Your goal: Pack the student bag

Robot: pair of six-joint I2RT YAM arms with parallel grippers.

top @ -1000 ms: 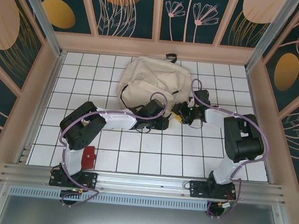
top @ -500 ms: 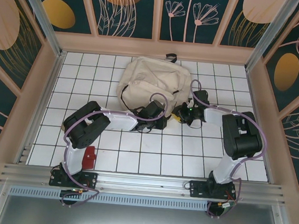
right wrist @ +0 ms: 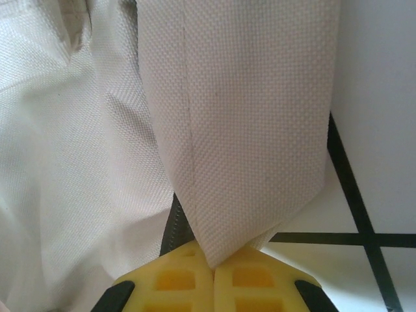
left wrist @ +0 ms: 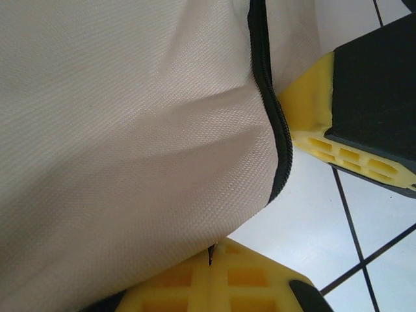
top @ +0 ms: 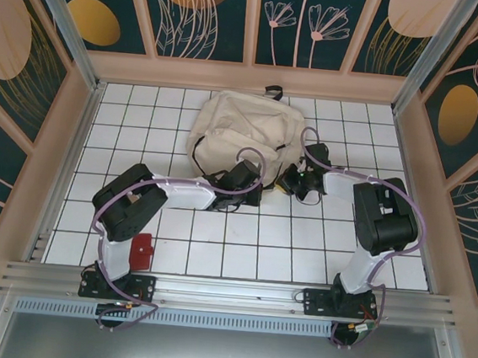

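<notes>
Beyond both sets of fingertips, spreading away from them toward the back wall: student bag (top: 243, 133), beige, slumped flat, its near edge at the grippers; left gripper (left wrist: 210, 260), jaws pinched together on a fold of bag cloth, black zipper line (left wrist: 276, 130) just to its right; right gripper (right wrist: 213, 266), jaws likewise closed, nipping the end of a flat beige fabric strip (right wrist: 240, 117) of the bag; step judged: taking a two-handed hold on the near edge, ahead of opening or shifting the bag; next move probably calls for both arms pulling together, evenly, lest thin cloth slip free; black carry loop (top: 272, 90) points away from the grippers; long axis judged near-to-far, though the bag is nearly as wide.
</notes>
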